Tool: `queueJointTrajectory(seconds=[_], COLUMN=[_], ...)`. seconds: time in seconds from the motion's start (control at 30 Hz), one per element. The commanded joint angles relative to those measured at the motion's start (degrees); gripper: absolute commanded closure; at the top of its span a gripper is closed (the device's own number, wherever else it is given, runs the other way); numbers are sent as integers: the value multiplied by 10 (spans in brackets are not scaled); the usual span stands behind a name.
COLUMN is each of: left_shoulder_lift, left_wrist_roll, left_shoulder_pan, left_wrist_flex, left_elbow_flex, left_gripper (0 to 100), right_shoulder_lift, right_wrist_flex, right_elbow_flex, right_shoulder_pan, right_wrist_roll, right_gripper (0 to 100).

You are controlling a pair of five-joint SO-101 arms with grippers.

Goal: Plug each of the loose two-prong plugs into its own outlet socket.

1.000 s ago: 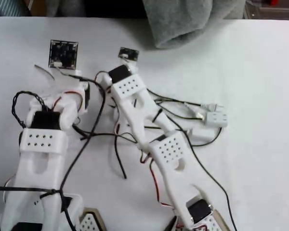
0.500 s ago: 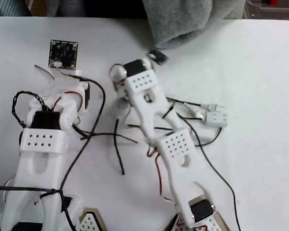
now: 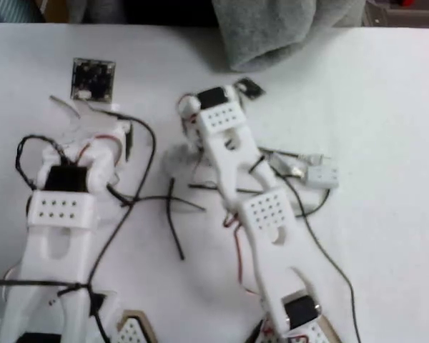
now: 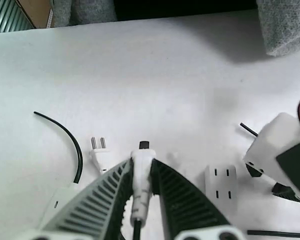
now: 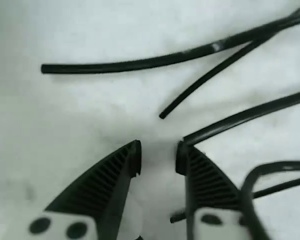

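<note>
A white table top [image 3: 386, 107] carries everything. Two white plastic robot arms lie over it: the left arm [image 3: 61, 207] along the near left side, and the right arm [image 3: 264, 211] stretching diagonally from the near edge toward the centre. A crumpled grey cloth [image 3: 272, 36] sits at the far edge of the table, beyond the right arm's tip.

In the left wrist view, a white outlet block with paired slots [image 4: 221, 182] lies flat on the table beside the left gripper [image 4: 142, 167]. Its ribbed black fingers are clamped on a white plug body with a dark tip [image 4: 141, 182]; that plug points toward the far edge, and its prongs cannot be made out. Just on the other side of this gripper lies a loose white two-prong plug [image 4: 99, 155], flat on the table with its prongs pointing away. A thin black cable [image 4: 72, 140] curves past close to it.

In the high view, a second white socket block [image 3: 322, 175] lies next to the right arm, with another small white plug [image 3: 311, 158] close beside it.

The right gripper [image 5: 158, 159] hangs low over the table with its black fingers parted and nothing between them. Loose black cable ends [image 5: 140, 62] lie ahead of it.
</note>
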Motion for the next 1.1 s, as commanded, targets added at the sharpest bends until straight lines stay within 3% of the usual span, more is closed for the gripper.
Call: queueJointTrajectory(seconds=[0.0,0.13,0.43,0.57,0.73,1.07], left_shoulder_lift=[-16,-16,-16,-16,-16,-16], left_wrist_roll=[2,2,2,2,2,2], left_shoulder_pan=[-4,-4,-4,-4,-3,-4], left_wrist_flex=[-10,-10,-10,-10,-10,-10], left_elbow_flex=[-4,-4,-4,-4,-4,-4], left_gripper=[977,977,977,977,977,977], right_shoulder_lift=[-74,-75,-86,-95,-80,9], right_wrist_flex=[7,0,-1,3,-3,-71], right_elbow_flex=[-9,-6,-18,-45,-50,-62], right_shoulder_pan=[-51,-86,-89,-102,-139,-133], right_wrist_roll=[64,85,91,150,154,155], right_gripper=[776,738,700,699,698,698])
